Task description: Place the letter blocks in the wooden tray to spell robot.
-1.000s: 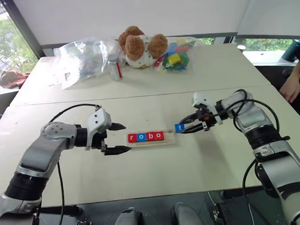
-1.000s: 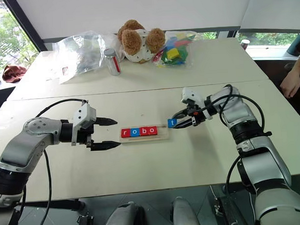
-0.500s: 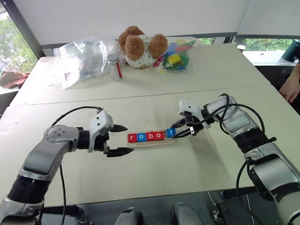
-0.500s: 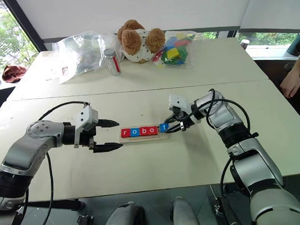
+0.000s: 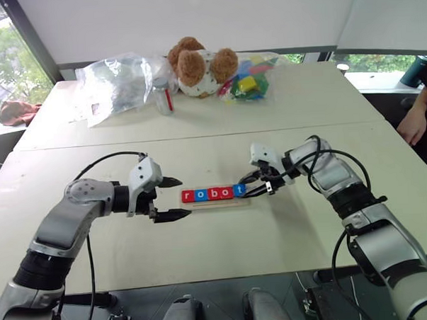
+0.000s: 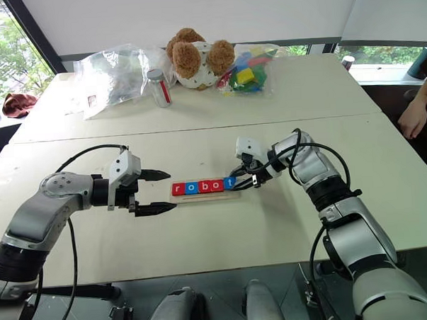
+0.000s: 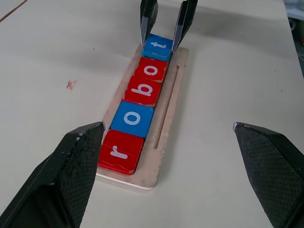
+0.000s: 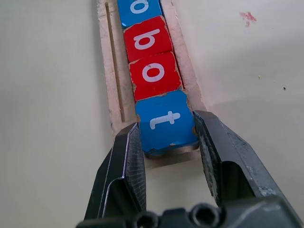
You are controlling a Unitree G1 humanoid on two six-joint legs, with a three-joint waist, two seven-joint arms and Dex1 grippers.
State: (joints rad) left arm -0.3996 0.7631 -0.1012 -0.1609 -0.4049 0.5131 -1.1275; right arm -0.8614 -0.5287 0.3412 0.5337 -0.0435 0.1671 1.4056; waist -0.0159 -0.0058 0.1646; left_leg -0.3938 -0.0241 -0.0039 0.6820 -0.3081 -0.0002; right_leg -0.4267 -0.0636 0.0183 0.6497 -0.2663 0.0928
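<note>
Right wrist view shows the right gripper [image 8: 166,128] pinching the blue t block [image 8: 165,121] between its two black fingers, at the end of the wooden tray [image 8: 112,90]. That block sits in the tray touching the red o block [image 8: 156,74], with the red b block [image 8: 146,39] and a blue o block [image 8: 138,8] beyond it. At the tray's far end lies the red r block [image 7: 120,151], so the row reads robot. Just beside that end hovers the left gripper [image 5: 171,198], its jaws spread wide and empty, apart from the tray. Well beyond the tray, a teddy bear [image 5: 198,64] sits on the table [image 5: 224,251].
</note>
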